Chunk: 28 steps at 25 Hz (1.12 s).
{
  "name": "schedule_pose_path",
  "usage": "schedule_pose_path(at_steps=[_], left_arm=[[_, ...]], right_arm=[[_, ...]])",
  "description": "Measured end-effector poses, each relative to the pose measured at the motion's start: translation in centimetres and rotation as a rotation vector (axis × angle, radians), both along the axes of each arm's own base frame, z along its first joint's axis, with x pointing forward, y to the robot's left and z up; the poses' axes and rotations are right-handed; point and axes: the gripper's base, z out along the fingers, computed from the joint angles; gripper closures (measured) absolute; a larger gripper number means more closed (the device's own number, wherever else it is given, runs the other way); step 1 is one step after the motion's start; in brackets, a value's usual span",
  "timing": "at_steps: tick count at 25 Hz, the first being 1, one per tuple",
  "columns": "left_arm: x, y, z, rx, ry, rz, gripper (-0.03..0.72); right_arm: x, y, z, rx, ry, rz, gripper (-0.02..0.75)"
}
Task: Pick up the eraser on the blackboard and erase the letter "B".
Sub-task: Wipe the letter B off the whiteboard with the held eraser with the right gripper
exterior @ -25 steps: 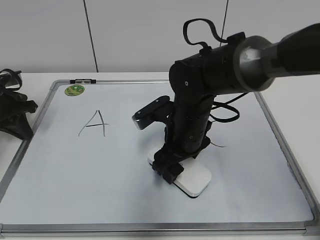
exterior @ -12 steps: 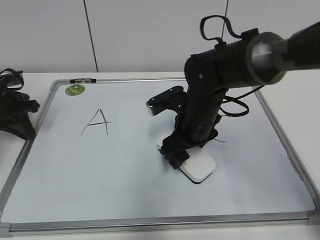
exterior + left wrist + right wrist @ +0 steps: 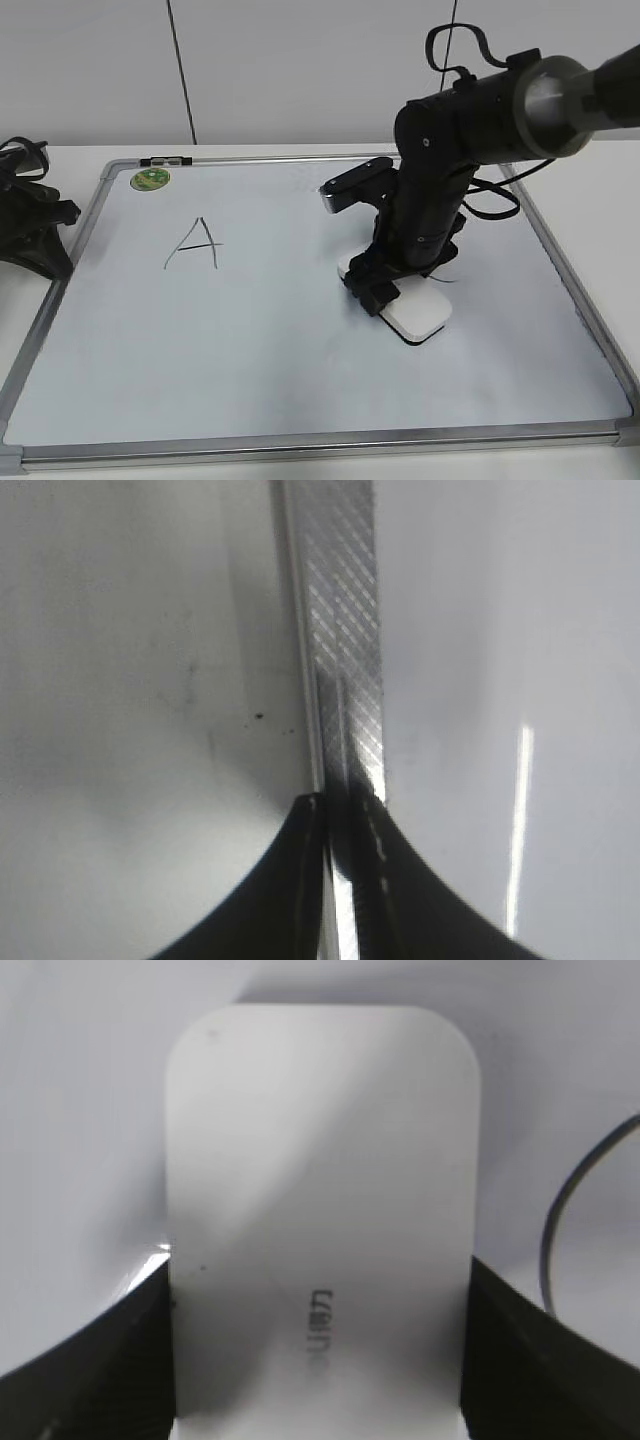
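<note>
The eraser [image 3: 420, 312] is a flat white slab with grey lettering, lying flat on the blackboard [image 3: 250, 330], which is really a white board with a silver frame. My right gripper [image 3: 385, 285] is shut on its two long sides, right of the board's middle. The right wrist view shows the eraser [image 3: 320, 1180] between the two black fingers [image 3: 320, 1360]. No letter "B" shows; the arm and eraser cover that patch. My left gripper [image 3: 340, 805] is shut, its tips over the board's frame [image 3: 345, 600].
A black letter "A" [image 3: 195, 245] stands on the left of the board, below a round green sticker [image 3: 149, 179]. A thin curved marker stroke [image 3: 560, 1220] shows just right of the eraser. The left arm [image 3: 30, 225] sits at the board's left edge.
My right gripper has slid the eraser to the right and a little farther back across the board. The left arm has stayed at the left edge.
</note>
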Motion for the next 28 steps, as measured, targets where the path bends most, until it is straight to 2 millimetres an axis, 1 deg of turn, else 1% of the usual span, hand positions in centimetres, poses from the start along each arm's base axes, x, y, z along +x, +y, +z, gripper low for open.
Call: schedule_pose_path(at_steps=[4, 7, 15, 16, 22, 25, 28], left_arm=[[0.0, 0.0, 0.0, 0.001, 0.001, -0.001, 0.653], [0.0, 0.0, 0.0, 0.001, 0.001, -0.001, 0.653], [0.0, 0.0, 0.0, 0.001, 0.002, -0.002, 0.653], [0.0, 0.0, 0.0, 0.002, 0.002, -0.003, 0.653], [-0.1, 0.2, 0.0, 0.008, 0.005, -0.006, 0.653], [-0.1, 0.4, 0.0, 0.008, 0.008, -0.001, 0.653], [-0.1, 0.5, 0.0, 0.010, 0.010, -0.003, 0.653]], right_arm=[[0.5, -0.8, 0.0, -0.007, -0.014, -0.017, 0.196], [0.7, -1.1, 0.0, -0.008, -0.017, -0.032, 0.196], [0.5, -0.7, 0.0, -0.010, -0.019, -0.022, 0.196], [0.1, 0.0, 0.0, -0.009, -0.016, 0.026, 0.196], [-1.3, 2.3, 0.0, 0.004, 0.008, 0.100, 0.196], [-1.9, 3.2, 0.0, 0.008, 0.016, 0.121, 0.196], [-2.3, 3.7, 0.0, 0.037, 0.039, 0.122, 0.196]])
